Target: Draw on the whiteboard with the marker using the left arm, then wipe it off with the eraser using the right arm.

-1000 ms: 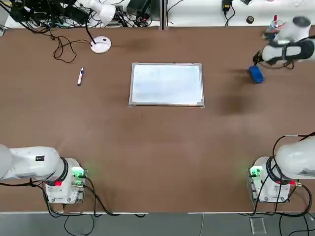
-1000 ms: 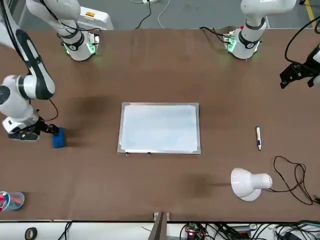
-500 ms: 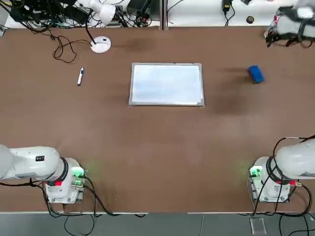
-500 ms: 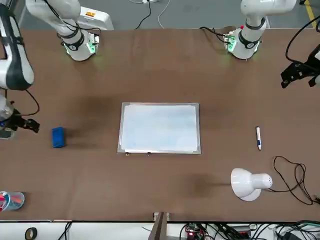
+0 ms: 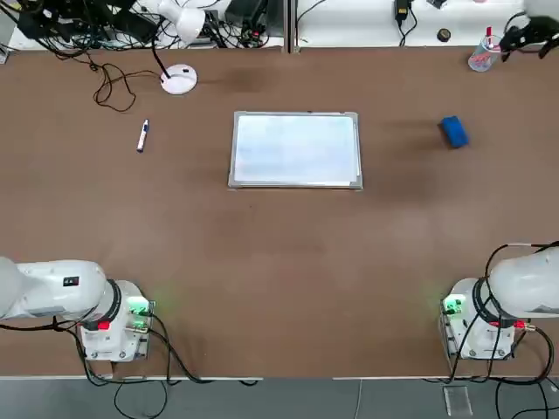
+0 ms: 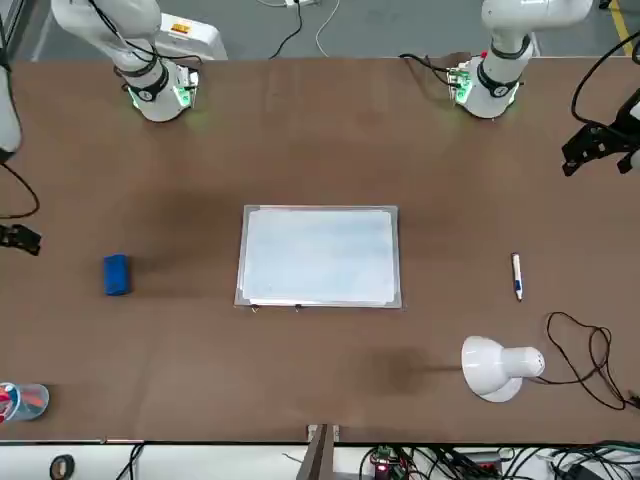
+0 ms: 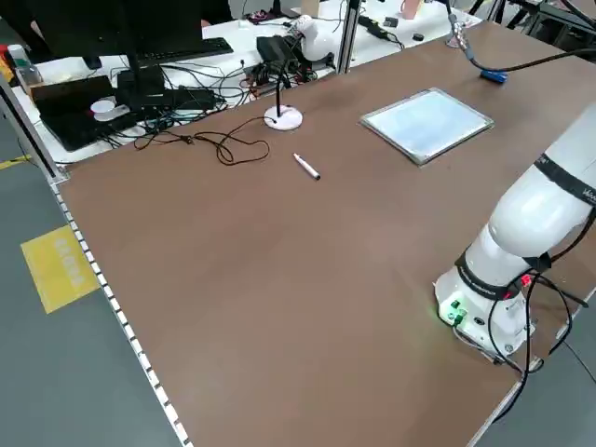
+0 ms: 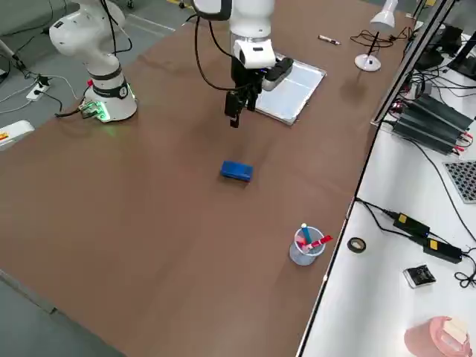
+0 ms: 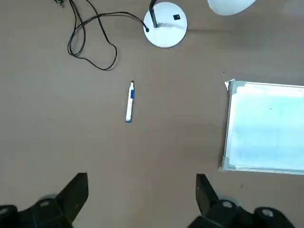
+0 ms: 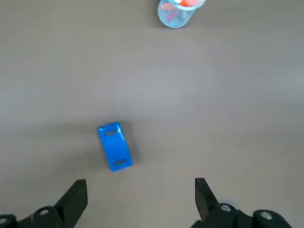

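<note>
The whiteboard [image 5: 295,149] lies flat mid-table, its surface blank. Off to its left, on the bare tabletop, rests the slim white marker [image 5: 142,135] [image 9: 129,102]. The blue eraser [image 5: 453,131] [image 10: 114,146] lies to the board's right. My right gripper [image 10: 137,199] hangs open and empty high above the eraser, toward the table's far right corner [image 5: 533,35]. My left gripper [image 9: 140,194] is open and empty too, raised over the table's left side, with the marker below and ahead of it; it shows at the front view's right edge [image 6: 592,150].
A white desk lamp [image 5: 179,79] with a black cord [image 5: 109,87] stands beyond the marker. A clear cup [image 5: 481,54] with red-pink parts sits near the far right corner. Cables crowd the bench past the far edge. Both arm bases [image 5: 113,323] stand at the near edge.
The right gripper has left the eraser's side, climbing and moving off toward the far right corner. The eraser stays where it lay. The left arm has not moved.
</note>
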Tool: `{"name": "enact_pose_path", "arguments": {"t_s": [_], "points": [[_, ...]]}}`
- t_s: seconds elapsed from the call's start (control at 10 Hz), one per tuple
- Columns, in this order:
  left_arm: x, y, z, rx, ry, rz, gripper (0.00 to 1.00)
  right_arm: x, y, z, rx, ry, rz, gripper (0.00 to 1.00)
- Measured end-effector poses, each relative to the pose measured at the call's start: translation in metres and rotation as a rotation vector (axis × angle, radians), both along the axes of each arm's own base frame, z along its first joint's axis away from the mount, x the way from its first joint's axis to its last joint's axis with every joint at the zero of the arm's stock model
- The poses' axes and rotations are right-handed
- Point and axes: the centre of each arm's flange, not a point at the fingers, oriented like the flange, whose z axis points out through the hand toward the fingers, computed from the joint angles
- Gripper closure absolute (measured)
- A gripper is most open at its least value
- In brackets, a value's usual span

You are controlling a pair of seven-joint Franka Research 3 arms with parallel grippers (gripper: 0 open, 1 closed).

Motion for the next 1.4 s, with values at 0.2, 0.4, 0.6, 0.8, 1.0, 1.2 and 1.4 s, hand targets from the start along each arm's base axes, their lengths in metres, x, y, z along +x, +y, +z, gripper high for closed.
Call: {"name": "enact_pose_path", "arguments": {"t_s": [0.2,0.4,0.6,0.8,1.0,1.2,1.4], "points": [[0.0,0.0,0.0,0.0,0.0,0.0,0.0,-0.006,-0.002,0.03,0.035,0.021,-0.037,0.0],[0.0,0.0,0.0,0.0,0.0,0.0,0.0,-0.013,0.007,0.05,0.095,0.01,-0.089,0.0],[0.0,0.0,0.001,0.0,-0.001,0.0,0.0,-0.014,0.018,0.057,0.155,-0.007,-0.121,0.0],[0.0,0.0,0.001,0.0,-0.002,0.0,0.0,-0.012,0.022,0.056,0.171,-0.025,-0.127,0.0],[-0.001,0.0,0.004,0.001,0.005,0.0,0.0,-0.01,0.023,0.054,0.173,-0.038,-0.129,0.0],[-0.003,0.001,0.009,0.002,0.012,0.0,0.0,-0.009,0.026,0.054,0.172,-0.041,-0.124,0.0],[-0.004,0.002,0.016,0.001,0.006,0.003,0.0,-0.009,0.028,0.054,0.173,-0.041,-0.121,0.0]]}}
